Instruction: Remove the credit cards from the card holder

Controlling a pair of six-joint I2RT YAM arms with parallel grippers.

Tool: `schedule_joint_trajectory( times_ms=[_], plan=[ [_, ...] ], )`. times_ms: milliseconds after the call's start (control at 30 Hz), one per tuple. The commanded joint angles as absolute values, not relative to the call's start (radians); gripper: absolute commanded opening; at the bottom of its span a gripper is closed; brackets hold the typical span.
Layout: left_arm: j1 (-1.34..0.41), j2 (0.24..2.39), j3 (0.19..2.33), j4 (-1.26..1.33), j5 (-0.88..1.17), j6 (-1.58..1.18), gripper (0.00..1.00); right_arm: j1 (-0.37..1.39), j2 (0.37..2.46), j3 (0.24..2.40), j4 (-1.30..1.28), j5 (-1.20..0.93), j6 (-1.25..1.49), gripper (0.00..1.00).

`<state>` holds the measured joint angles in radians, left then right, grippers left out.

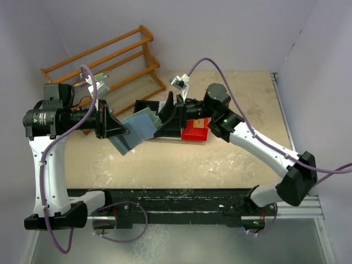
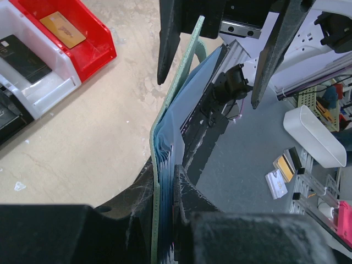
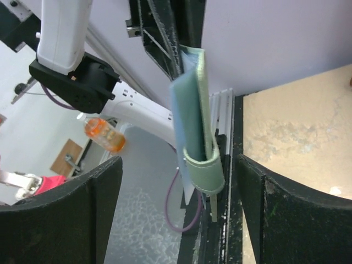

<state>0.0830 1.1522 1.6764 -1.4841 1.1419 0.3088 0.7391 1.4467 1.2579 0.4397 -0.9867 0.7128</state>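
- While the left claw (image 1: 120, 133) is clamped on the card holder (image 1: 137, 125), the holder hangs open above the bench centre.
- The right claw (image 1: 160, 123) has its fingers spread wide, straddling the holder's free edge.
- The orange card (image 2: 63, 28) lies in the red bin (image 2: 103, 49), and the black card (image 2: 22, 52) in the white bin (image 2: 55, 88), toward the far edge.

Left arm (image 1: 39, 165), right arm (image 1: 258, 144): white link shells, black joint housings, black bases. Purple cable (image 1: 96, 91) runs along each. Fingers (image 3: 104, 209) matte black, scuffed.
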Motion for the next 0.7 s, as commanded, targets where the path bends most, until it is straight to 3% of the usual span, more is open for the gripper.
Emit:
schedule_joint_trajectory(
  times_ms=[0,233,367,400,433,500,600,667],
  plan=[
    [0.086,1.159,1.697,-1.497,1.247,0.355,0.02,0.777,1.403,1.327,0.345,-0.907,0.61,0.81],
    [0.086,1.166,1.703,-1.53,1.282,0.376,0.03,0.822,1.454,1.414,0.213,-0.771,0.534,0.52],
    [0.086,1.162,1.711,-1.531,1.284,0.377,0.06,0.828,1.458,1.431,0.187,-0.733,0.528,0.19],
    [0.086,1.161,1.714,-1.531,1.283,0.377,0.11,0.828,1.453,1.433,0.184,-0.717,0.533,0.08],
    [0.086,1.16,1.717,-1.531,1.281,0.379,0.25,0.828,1.447,1.431,0.183,-0.699,0.539,0.0],
    [0.086,1.156,1.717,-1.531,1.276,0.384,0.62,0.826,1.426,1.412,0.194,-0.692,0.571,0.0],
    [0.086,1.129,1.707,-1.51,1.258,0.392,0.74,0.81,1.386,1.363,0.287,-0.668,0.634,0.0],
    [0.087,1.11,1.689,-1.494,1.248,0.393,0.75,0.805,1.372,1.334,0.342,-0.666,0.674,0.0]
  ],
)
